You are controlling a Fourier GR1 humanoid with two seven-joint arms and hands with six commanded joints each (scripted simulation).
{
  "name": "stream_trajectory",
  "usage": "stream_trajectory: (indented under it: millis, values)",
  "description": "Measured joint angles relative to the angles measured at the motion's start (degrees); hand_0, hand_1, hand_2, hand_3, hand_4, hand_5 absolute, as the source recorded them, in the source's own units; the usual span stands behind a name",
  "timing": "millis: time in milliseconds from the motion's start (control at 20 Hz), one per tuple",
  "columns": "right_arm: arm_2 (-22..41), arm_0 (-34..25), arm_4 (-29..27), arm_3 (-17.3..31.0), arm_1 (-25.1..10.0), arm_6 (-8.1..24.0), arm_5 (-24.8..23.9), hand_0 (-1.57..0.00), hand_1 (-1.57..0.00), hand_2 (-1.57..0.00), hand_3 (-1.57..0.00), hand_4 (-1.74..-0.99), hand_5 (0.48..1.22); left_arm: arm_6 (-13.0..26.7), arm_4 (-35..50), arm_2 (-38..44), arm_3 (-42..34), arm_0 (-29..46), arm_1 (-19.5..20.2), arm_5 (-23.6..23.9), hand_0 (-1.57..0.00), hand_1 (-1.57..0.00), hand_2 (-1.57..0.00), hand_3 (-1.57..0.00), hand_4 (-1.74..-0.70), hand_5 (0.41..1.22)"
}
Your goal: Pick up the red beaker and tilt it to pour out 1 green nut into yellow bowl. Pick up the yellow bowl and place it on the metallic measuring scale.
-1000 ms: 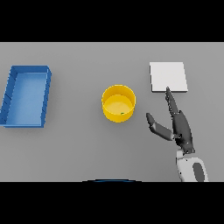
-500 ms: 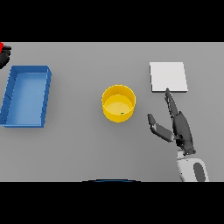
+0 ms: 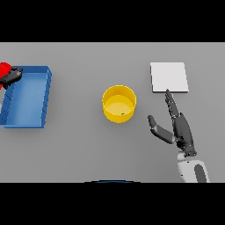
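The right hand (image 3: 179,128) hovered above the grey table (image 3: 83,145), fingers straight, thumb spread towards the round yellow bowl (image 3: 119,103). At the far left edge, the left hand (image 3: 11,76) gripped the red beaker (image 3: 4,69) over the blue rectangular tray (image 3: 45,92).

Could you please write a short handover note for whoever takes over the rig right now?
Left hand: at the view's far left edge, above the blue tray's left rim, curled round the red beaker.
Right hand: open and idle above the table, right of the yellow bowl, fingertips just below the metallic measuring scale.
Yellow bowl: mid-table, upright, with a small dark green speck inside near its front wall, probably the nut.
Done: the pour, judging by that speck.
Left: put the beaker down, then pick up the bowl and place it on the scale.
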Motion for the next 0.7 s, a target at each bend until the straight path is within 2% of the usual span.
stream_trajectory:
  millis: [50,100,150,250,400,550,650,700]
  values:
    - [0.23,0.49,0.24,-0.77,0.03,-0.18,-0.14,0.00,0.00,0.00,0.00,-1.149,0.670,0.24,1.39,0.22,-1.56,0.47,0.91,-2.40,-0.94,-0.86,-0.82,-0.84,-1.13,0.705]
    - [-0.04,-0.27,0.49,-0.06,-0.27,1.28,-0.26,0.00,0.00,0.00,0.00,-1.150,0.671,0.02,3.63,0.48,-2.25,1.19,0.70,-4.99,-0.75,-0.69,-0.65,-0.67,-1.05,0.683]
    - [-0.48,-0.70,-0.01,0.59,-0.47,1.08,-0.08,0.00,0.00,0.00,0.00,-1.153,0.670,0.09,5.72,0.91,-3.08,2.02,0.45,-6.85,-0.60,-0.55,-0.52,-0.54,-0.98,0.664]
    - [-0.42,-0.38,-0.07,0.38,-0.51,-0.22,0.00,0.00,0.00,0.00,0.00,-1.155,0.669,1.44,4.72,-0.57,-3.11,1.88,1.81,-9.37,-0.38,-0.35,-0.33,-0.34,-0.88,0.644]
    - [-0.38,-0.90,1.02,1.07,-0.57,0.00,-0.79,0.00,0.00,0.00,0.00,-1.157,0.665,2.89,2.10,-2.61,-1.91,1.42,2.65,-10.35,-0.20,-0.18,-0.17,-0.18,-0.81,0.627]
    - [0.16,-0.49,2.06,0.66,-0.53,-0.21,-1.18,0.00,0.00,0.00,0.00,-1.154,0.657,1.16,0.43,-3.52,-1.63,1.82,2.56,-9.22,-0.10,-0.09,-0.09,-0.09,-0.78,0.631]
    - [0.36,-1.06,2.68,0.32,-0.42,1.91,-1.52,0.00,0.00,0.00,0.00,-1.131,0.631,-0.55,0.14,-3.02,-0.95,0.82,2.56,-8.16,-0.06,-0.06,-0.06,-0.06,-0.78,0.633]
    - [0.95,-1.64,5.27,-0.18,-0.73,4.74,-2.78,0.00,0.00,0.00,0.00,-1.115,0.638,-1.06,0.53,-2.92,-1.50,0.78,2.04,-7.79,-0.05,-0.05,-0.04,-0.05,-0.78,0.635]
